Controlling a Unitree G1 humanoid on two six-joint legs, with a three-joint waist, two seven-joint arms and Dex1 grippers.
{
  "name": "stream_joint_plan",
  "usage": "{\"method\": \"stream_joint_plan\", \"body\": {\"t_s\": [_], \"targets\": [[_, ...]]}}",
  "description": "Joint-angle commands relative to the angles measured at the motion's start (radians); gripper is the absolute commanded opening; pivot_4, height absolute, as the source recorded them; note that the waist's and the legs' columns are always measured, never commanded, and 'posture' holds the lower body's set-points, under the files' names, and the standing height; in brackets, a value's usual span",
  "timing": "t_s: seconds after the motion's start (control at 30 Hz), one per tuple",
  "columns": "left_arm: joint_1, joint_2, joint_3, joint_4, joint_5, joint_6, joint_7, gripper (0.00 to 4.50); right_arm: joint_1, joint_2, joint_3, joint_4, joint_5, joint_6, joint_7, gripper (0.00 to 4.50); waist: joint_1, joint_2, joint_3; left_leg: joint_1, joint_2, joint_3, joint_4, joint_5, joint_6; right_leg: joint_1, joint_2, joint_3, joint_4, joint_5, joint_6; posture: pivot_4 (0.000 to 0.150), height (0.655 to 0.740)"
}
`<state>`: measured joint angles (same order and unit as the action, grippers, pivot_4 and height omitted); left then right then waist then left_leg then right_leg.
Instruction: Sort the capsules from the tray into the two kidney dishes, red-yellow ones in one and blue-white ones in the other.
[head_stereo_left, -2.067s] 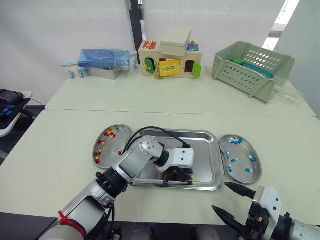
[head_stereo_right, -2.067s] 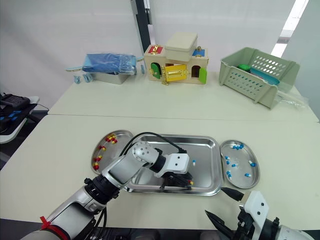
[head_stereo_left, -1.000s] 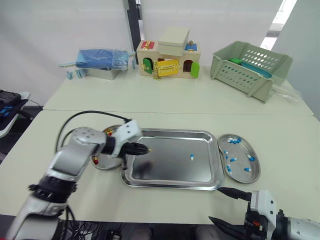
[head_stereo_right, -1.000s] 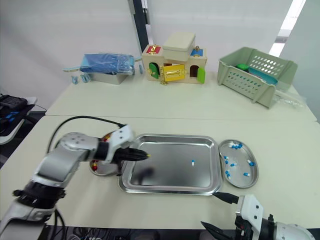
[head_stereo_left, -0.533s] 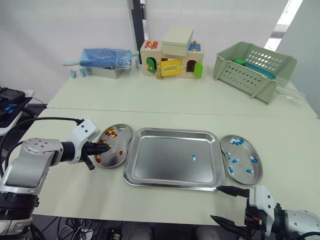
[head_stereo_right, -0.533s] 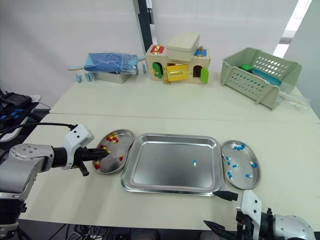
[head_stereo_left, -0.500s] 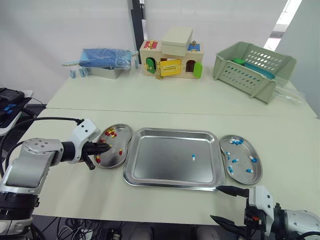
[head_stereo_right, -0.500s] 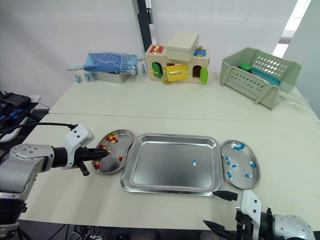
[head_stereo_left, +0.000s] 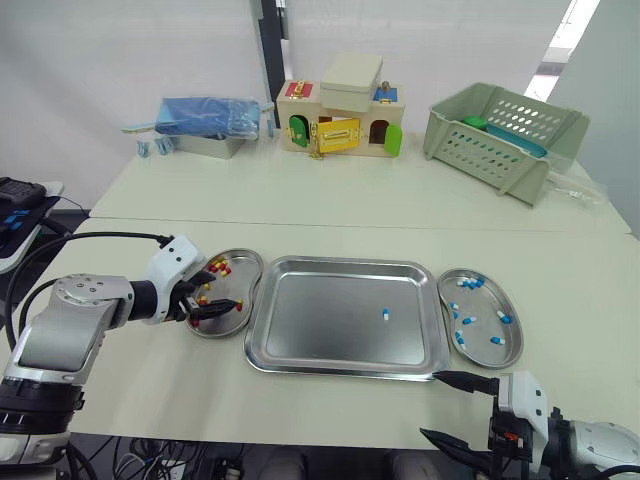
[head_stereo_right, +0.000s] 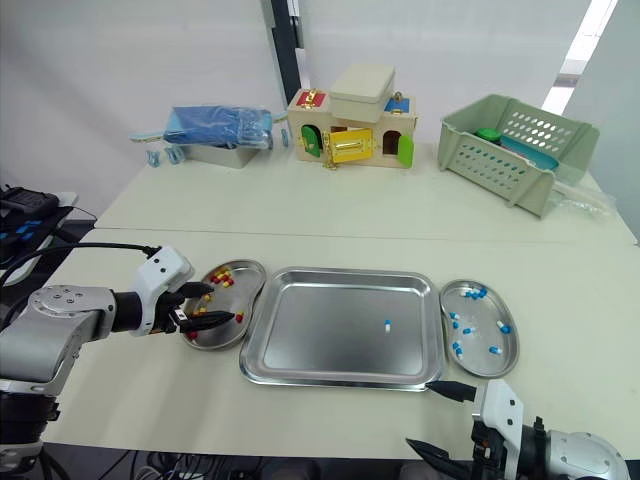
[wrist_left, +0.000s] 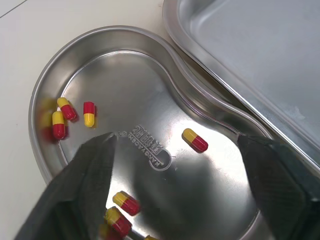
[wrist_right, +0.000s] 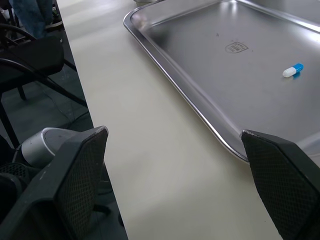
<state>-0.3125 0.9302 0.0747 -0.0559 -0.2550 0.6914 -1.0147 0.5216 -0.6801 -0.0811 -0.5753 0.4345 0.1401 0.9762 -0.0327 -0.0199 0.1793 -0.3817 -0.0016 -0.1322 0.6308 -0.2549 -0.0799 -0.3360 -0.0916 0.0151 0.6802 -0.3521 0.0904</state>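
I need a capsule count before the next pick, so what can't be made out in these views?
1. Head views: the left gripper covers part of the left kidney dish, hiding some red-yellow capsules.
2. Left wrist view: its fingers hide parts of that dish, and one capsule is cut off by the frame edge.
3. Head views: blue-white capsules in the right kidney dish are too small to count surely.
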Motion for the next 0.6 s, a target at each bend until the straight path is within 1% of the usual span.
{"method": "stream_joint_plan", "body": {"t_s": [0.03,0.17,0.3,0.43,0.6], "targets": [[-0.026,0.019,-0.001,0.000,-0.005,0.003,-0.003,4.47,0.015,-0.001,-0.031,-0.036,0.018,-0.014,-0.007,4.50,0.000,0.000,0.000,0.000,0.000,0.000,0.000,0.000,0.000,0.000,0.000,0.000,0.000,0.000,0.000,0.150,0.7400],[-0.026,0.032,0.018,-0.006,-0.020,0.014,-0.009,4.47,0.037,0.003,-0.058,-0.044,0.034,-0.016,-0.011,4.50,0.000,0.000,0.000,0.000,0.000,0.000,0.000,0.000,0.000,0.000,0.000,0.000,0.000,0.000,0.000,0.150,0.7400],[-0.014,0.064,0.128,0.015,-0.080,0.048,-0.012,4.47,0.068,-0.027,-0.190,-0.060,0.109,0.032,-0.012,4.50,-0.001,0.000,0.000,0.000,0.000,0.000,0.000,0.000,0.000,0.000,0.000,0.000,0.000,0.000,0.000,0.150,0.7400],[0.092,0.134,0.263,0.089,-0.066,0.006,-0.003,4.47,0.050,-0.066,-0.366,-0.042,0.230,0.137,-0.041,4.50,-0.013,0.000,0.000,0.001,0.000,0.001,-0.001,0.000,0.000,0.000,0.000,0.001,0.000,0.000,0.000,0.150,0.7400],[0.235,0.172,0.433,0.158,-0.070,-0.064,-0.009,4.47,0.010,-0.128,-0.516,0.045,0.275,0.225,-0.035,4.50,-0.009,0.000,0.000,0.001,0.001,0.001,-0.002,0.000,0.000,0.000,0.000,0.001,0.000,0.000,0.000,0.150,0.7400]]}}
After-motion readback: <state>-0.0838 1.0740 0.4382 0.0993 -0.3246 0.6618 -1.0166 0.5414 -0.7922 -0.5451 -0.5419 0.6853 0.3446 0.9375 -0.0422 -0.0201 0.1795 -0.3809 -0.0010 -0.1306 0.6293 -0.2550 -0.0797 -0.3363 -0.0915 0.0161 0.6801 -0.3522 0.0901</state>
